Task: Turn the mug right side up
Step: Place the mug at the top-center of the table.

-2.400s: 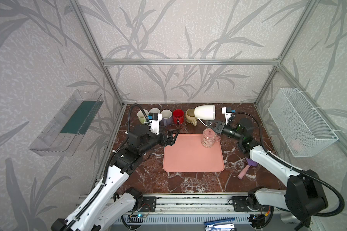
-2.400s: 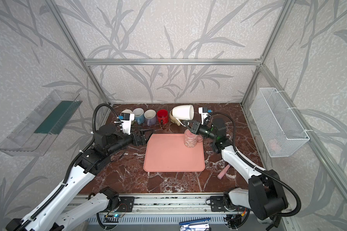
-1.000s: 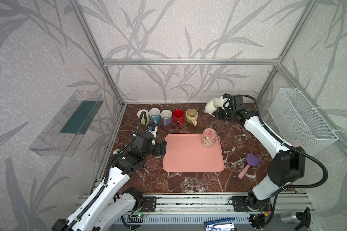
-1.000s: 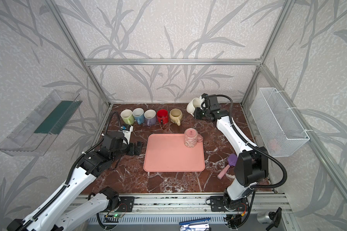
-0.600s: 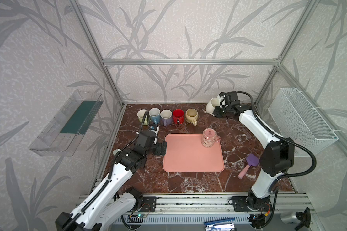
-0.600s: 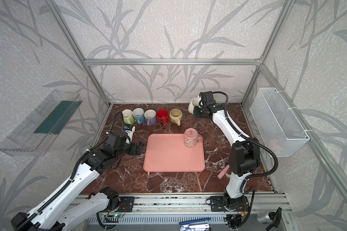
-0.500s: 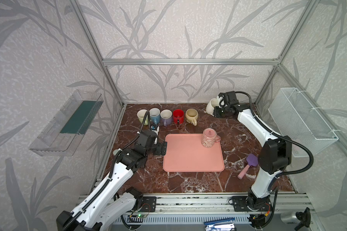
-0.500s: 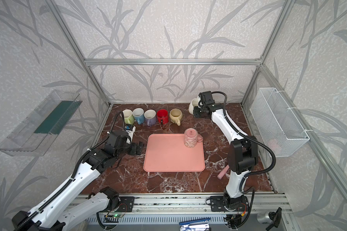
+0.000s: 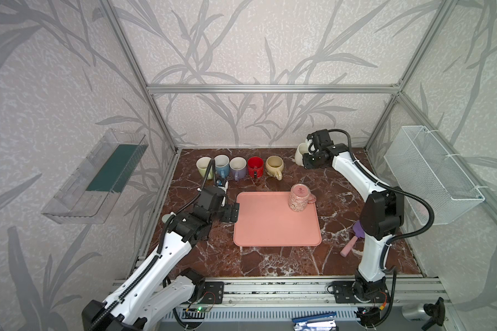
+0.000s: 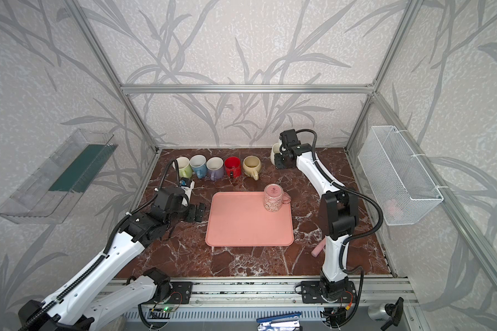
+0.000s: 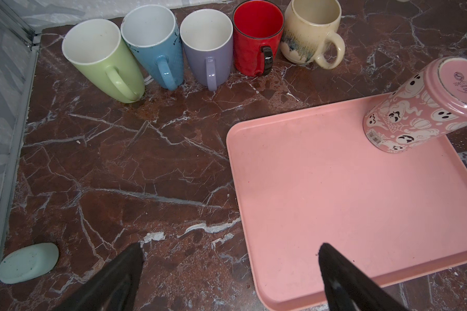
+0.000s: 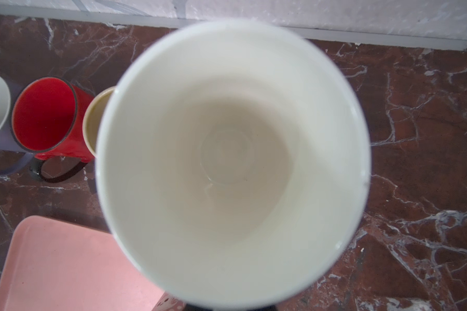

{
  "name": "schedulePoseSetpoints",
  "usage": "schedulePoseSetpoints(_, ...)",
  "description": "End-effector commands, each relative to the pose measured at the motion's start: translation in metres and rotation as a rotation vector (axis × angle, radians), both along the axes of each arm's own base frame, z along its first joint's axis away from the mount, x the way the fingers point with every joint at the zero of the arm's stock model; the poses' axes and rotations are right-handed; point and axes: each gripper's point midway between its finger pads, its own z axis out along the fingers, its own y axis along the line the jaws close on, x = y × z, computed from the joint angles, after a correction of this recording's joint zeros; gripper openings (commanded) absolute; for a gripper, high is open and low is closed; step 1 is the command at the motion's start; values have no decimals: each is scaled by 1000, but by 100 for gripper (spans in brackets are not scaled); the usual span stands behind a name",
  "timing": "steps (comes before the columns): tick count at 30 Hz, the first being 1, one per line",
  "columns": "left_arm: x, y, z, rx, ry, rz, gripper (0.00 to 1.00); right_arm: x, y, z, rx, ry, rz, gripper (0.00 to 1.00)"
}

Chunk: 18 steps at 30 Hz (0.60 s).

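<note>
White mug [image 9: 299, 153], tabletop's [image 9: 270, 259] one o'clock: my right end effector [image 9: 309, 150] grips it. My left end effector [image 9: 232, 212] stands open.

White mug [image 9: 299, 154], empty, at the rear, pink mug [image 9: 299, 197] inverted on tray [image 9: 270, 229]

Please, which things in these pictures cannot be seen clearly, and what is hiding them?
Right wrist view: the white mug fills the frame, hiding the right gripper and its hold.
Top right view: the right arm covers most of the pink-handled tool.
Both top views: the pink item in the wire basket is too small behind mesh.
Left wrist view: the frame edge cuts off the pink mug, handle unseen.
</note>
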Motion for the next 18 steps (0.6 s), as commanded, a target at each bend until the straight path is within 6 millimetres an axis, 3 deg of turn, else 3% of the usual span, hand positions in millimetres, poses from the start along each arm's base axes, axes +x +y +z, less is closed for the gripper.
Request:
schedulePoseSetpoints(1,-4,5,-4,29,10,1,99,13,7,22,-17,-68,20,0)
schedulePoseSetpoints(9,-6,7,-1,22,-4,4,99,28,25,6,-50,-28,56,0)
schedulePoseSetpoints(18,-6,6,0,18,-9,-1,99,36,32,-13,-82,51,72,0)
